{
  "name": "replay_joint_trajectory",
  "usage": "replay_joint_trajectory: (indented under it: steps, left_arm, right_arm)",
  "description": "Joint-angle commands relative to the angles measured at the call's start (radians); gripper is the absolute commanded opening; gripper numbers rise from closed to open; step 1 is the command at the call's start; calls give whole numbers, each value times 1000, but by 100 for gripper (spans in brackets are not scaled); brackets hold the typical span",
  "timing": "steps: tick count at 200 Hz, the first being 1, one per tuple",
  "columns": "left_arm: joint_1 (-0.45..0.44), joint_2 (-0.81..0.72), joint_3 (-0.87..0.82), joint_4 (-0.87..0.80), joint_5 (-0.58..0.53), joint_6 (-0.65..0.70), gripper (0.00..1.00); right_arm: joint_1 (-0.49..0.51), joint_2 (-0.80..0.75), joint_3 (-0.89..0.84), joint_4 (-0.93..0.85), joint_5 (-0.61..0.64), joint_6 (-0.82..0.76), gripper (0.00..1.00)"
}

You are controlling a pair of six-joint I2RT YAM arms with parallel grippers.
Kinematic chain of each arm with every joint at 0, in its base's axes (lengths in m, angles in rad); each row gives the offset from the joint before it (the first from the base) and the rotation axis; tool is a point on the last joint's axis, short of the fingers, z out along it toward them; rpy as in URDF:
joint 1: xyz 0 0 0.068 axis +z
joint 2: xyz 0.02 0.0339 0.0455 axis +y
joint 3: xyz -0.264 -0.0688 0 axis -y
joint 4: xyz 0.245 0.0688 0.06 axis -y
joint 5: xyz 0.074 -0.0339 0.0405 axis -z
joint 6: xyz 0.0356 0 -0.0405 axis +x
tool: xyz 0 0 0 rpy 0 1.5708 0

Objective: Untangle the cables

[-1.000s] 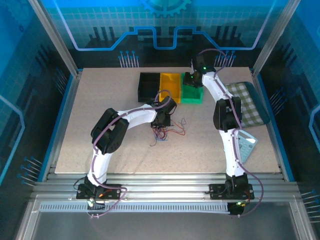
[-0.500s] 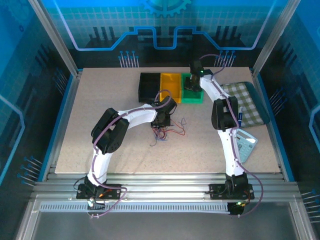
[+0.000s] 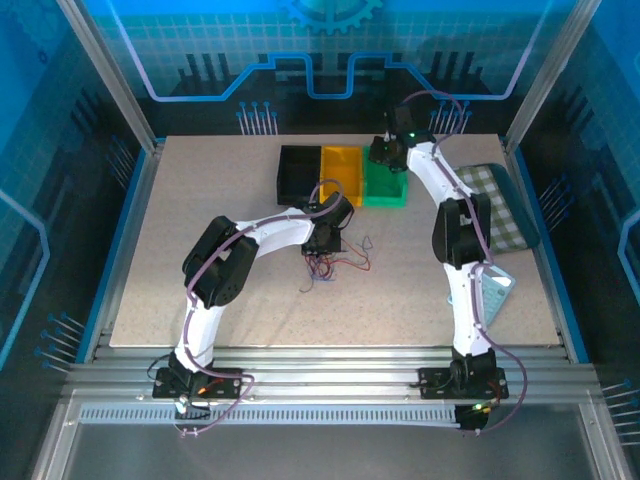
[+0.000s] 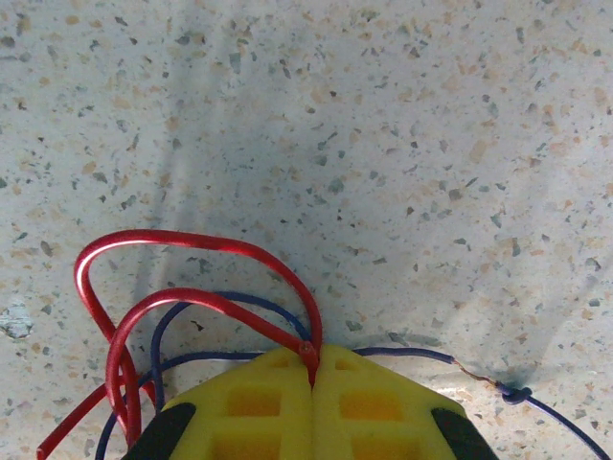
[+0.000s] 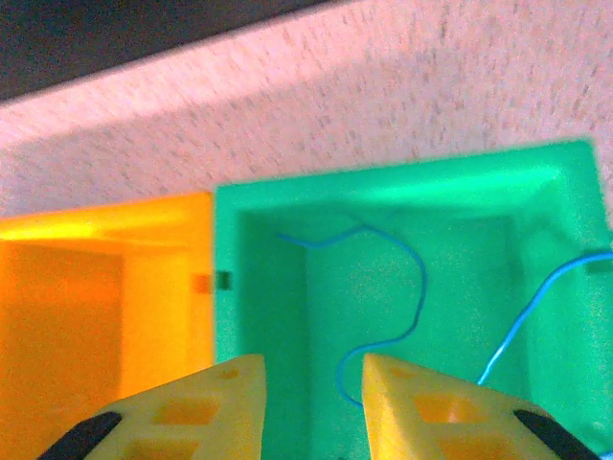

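The cables [image 3: 335, 265] lie in a small tangle on the speckled table mid-field. My left gripper [image 3: 322, 243] sits right over them. In the left wrist view it [image 4: 314, 353] is shut on a red cable [image 4: 192, 240], which loops out to the left. A blue-purple cable [image 4: 230, 299] runs under the fingers and on past a small knot [image 4: 517, 393] on the right. My right gripper [image 3: 383, 150] hovers over the green bin [image 3: 385, 190]. Its jaws [image 5: 314, 369] stand open with nothing between them. Thin blue wires [image 5: 412, 278] lie loose on the green bin's floor [image 5: 402, 182].
A yellow bin [image 3: 340, 178] and a black bin [image 3: 298, 172] stand left of the green one at the back. A checked cloth [image 3: 495, 205] and a flat grey device [image 3: 492, 290] lie along the right edge. Blue walls enclose the table.
The right gripper has shifted a little above the green bin and its jaws have widened slightly. The left arm and the tangle have not moved.
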Motion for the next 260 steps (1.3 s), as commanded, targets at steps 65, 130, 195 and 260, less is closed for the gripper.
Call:
replay_joint_trajectory:
  steps: [65,130,195,260]
  left_arm:
    - [36,5,-68,1,6,22,0]
    - [97,-85,-115,159,230,-112,0]
    - [139,-92,-79,102,347,-272,0]
    - [131,-90,-159,201,419,-510,0]
  right_arm:
    - [6,-406,-426,144,-122,-64,32]
    - [230,-941,-1167,286,-236,-179,34]
    - [504,-1013,-1410,377,-221,-155,33]
    - [566,-783,-1278,460,-305,-214,31]
